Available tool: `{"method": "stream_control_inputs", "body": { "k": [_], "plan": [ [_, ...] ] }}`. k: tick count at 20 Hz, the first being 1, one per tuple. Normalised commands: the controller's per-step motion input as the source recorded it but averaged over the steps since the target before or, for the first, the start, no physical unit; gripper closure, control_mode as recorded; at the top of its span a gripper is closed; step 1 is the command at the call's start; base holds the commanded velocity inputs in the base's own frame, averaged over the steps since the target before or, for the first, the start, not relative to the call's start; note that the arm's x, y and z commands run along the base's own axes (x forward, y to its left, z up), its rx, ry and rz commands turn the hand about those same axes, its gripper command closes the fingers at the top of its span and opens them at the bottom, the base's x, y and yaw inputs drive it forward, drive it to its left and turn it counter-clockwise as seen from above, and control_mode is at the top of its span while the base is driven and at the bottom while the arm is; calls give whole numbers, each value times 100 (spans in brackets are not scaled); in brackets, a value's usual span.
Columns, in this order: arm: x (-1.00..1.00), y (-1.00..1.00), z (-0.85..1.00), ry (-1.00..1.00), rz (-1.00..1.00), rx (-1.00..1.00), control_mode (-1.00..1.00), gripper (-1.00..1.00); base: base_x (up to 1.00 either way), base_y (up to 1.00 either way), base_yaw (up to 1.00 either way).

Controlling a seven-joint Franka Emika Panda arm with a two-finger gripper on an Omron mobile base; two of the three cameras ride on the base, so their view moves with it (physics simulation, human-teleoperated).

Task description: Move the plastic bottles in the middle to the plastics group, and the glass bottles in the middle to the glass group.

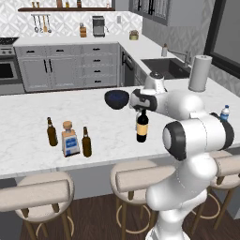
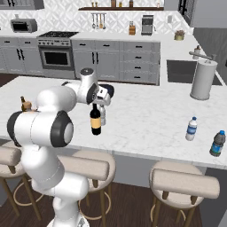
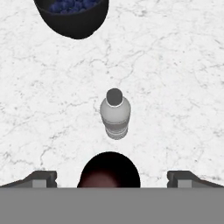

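Overhead, the gripper (image 3: 112, 178) hangs above the marble island counter (image 1: 28, 140), jaws spread wide and released, nothing grasped. Wine bottle (image 1: 142, 125) stands upright directly under the hand, its dark top between the fingertips (image 3: 41, 178) in the hand view without touching them. Just beyond it stands the pale plastic bottle (image 3: 115, 113), upright, apart from the wine bottle. Dark bowl (image 1: 116, 99) sits farther back. Glass group at counter's left: square blue-labelled bottle (image 1: 70, 139) between two brown beer bottles (image 1: 51, 132). Water bottle (image 2: 191, 128) stands at the right, near the paper-towel roll (image 2: 203, 80).
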Motion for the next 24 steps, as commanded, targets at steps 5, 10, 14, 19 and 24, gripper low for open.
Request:
{"method": "stream_control_inputs", "body": {
  "k": [5,10,14,19,24],
  "plan": [
    [12,0,-5,0,0,0,-100,-100,0,0,0],
    [-2,2,0,0,0,0,-100,-100,0,0,0],
    [-8,7,-14,0,0,0,-100,-100,0,0,0],
    [-5,10,-21,0,0,0,-100,-100,0,0,0],
    [-2,3,-20,0,0,0,-100,100,0,0,0]
  ]
}}
